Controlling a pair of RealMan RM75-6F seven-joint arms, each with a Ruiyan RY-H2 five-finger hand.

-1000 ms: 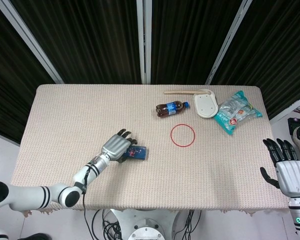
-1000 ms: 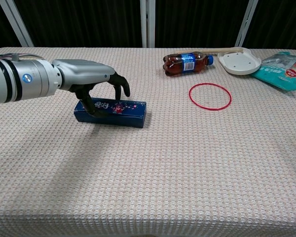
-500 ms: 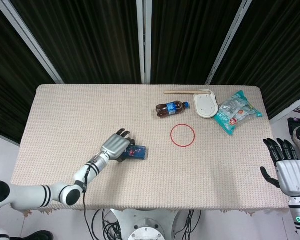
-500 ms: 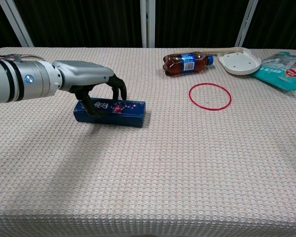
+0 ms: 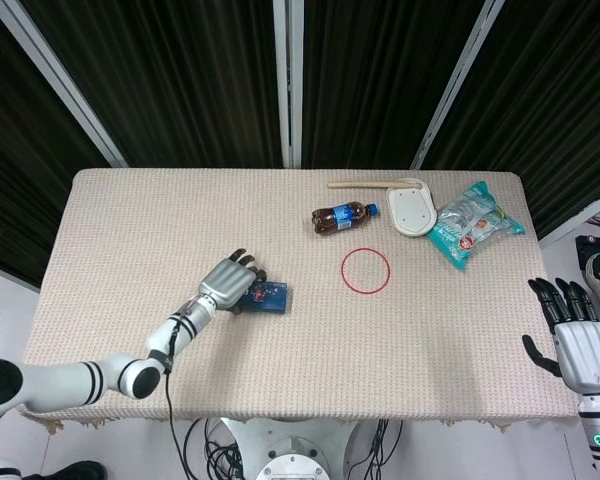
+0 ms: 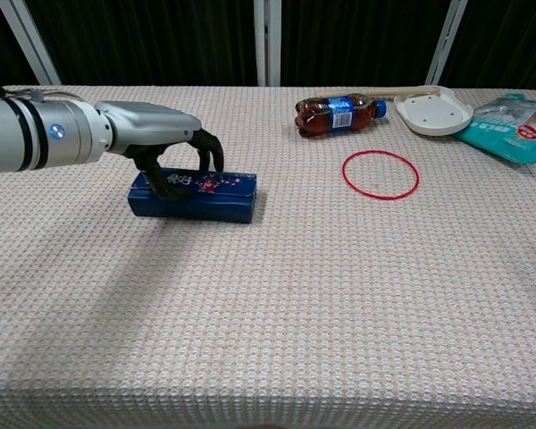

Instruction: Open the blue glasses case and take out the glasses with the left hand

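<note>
The blue glasses case [image 5: 270, 296] [image 6: 207, 198] lies closed on the table [image 5: 120, 230], left of centre. My left hand [image 5: 225, 285] [image 6: 156, 143] sits over its left end. The thumb presses the near face and the fingers [image 6: 210, 154] curl over the top to the far side, so the hand grips the case. No glasses show. My right hand [image 5: 580, 345] hangs past the table's right front corner in the head view, fingers spread and holding nothing. It is outside the chest view.
A cola bottle [image 5: 342, 216] [image 6: 338, 113] lies on its side at the back centre. A red ring [image 5: 366, 271] [image 6: 381, 174] lies in front of it. A white dish [image 5: 412, 210] [image 6: 438, 109] and a teal snack bag [image 5: 472, 223] [image 6: 514, 121] sit at the back right.
My left hand has shifted the case a little to the left and away, its fingers closing further around it. The right hand has stayed still.
</note>
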